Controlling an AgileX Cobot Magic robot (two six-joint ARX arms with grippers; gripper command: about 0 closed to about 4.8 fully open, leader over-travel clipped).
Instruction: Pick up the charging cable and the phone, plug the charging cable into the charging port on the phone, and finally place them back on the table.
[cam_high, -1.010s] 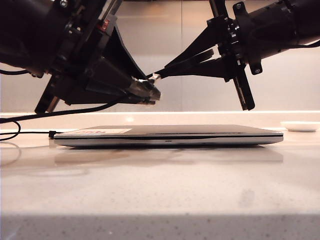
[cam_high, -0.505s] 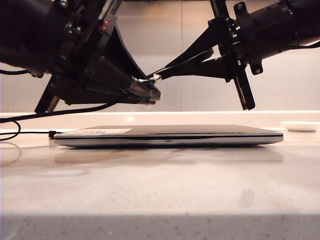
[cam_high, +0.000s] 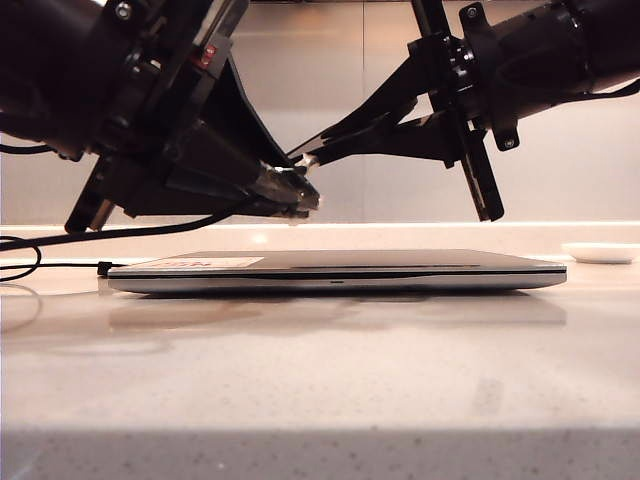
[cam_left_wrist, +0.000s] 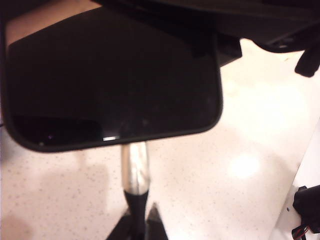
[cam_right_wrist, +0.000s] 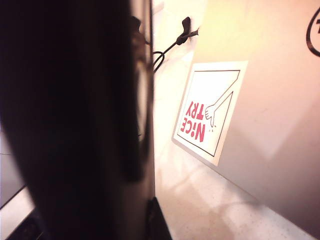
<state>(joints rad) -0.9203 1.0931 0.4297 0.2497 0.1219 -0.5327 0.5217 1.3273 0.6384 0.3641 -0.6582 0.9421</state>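
Observation:
In the left wrist view, my left gripper (cam_left_wrist: 140, 221) is shut on the black collar of the charging cable, just behind its silvery connector (cam_left_wrist: 135, 167). The connector's tip meets the short end edge of the black phone (cam_left_wrist: 115, 75); the charging port itself is hidden behind it. In the exterior view the left gripper (cam_high: 300, 192) and right gripper (cam_high: 325, 146) meet above the laptop, with the white tip (cam_high: 309, 158) between them. My right gripper is shut on the phone (cam_right_wrist: 75, 115), which fills much of its wrist view. The cable's black cord (cam_high: 150, 229) trails away to the left.
A closed silver-grey laptop (cam_high: 340, 272) lies on the speckled table (cam_high: 320, 380) under both grippers, with a "NICE TRY" sticker (cam_right_wrist: 210, 112) on its lid. A thin cord with a black plug (cam_high: 103, 268) sits at its left end. A white dish (cam_high: 600, 252) stands at the back right.
The right arm has edged slightly left with the phone. The left gripper and connector stay almost where they were.

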